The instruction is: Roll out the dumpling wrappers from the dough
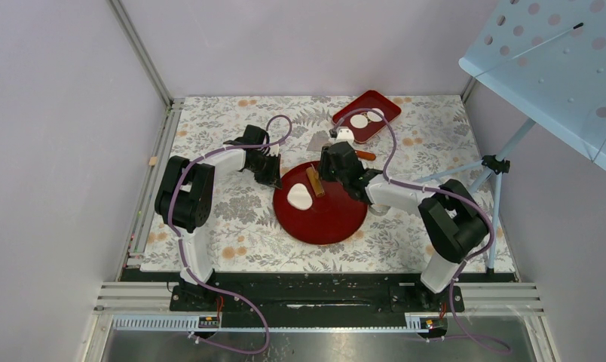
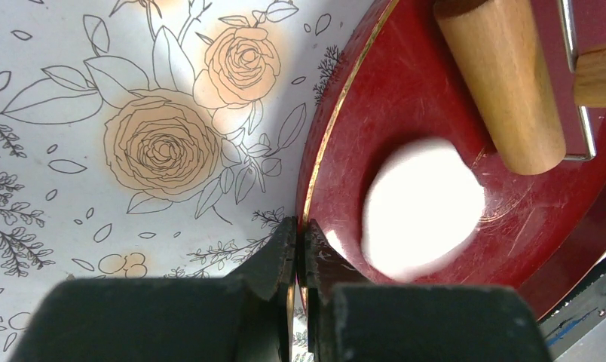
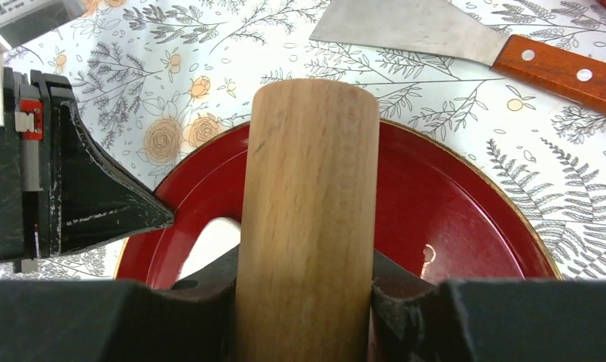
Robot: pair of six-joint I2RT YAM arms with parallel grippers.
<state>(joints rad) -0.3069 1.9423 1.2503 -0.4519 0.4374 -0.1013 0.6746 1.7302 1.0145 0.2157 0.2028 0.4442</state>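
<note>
Top external view: right gripper (image 1: 332, 170) clamped around the wooden rolling pin (image 1: 315, 182), poised over the round red plate (image 1: 330, 222), with the pin's far end just beside the dough (image 1: 300, 197). Dough flattened to a white patch on the plate's left half. Left gripper (image 2: 301, 249) pinched together on the plate's left rim. Two dumpling wrappers (image 1: 359, 121) lying on the rectangular red tray (image 1: 375, 100) at the back. Metal scraper (image 3: 466, 34) flat on the floral cloth (image 1: 232, 219) beyond the plate.

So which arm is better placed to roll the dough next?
Right: the right fingers clamp the rolling pin above the plate, near the dough. The left fingers pinch the plate's rim.
</note>
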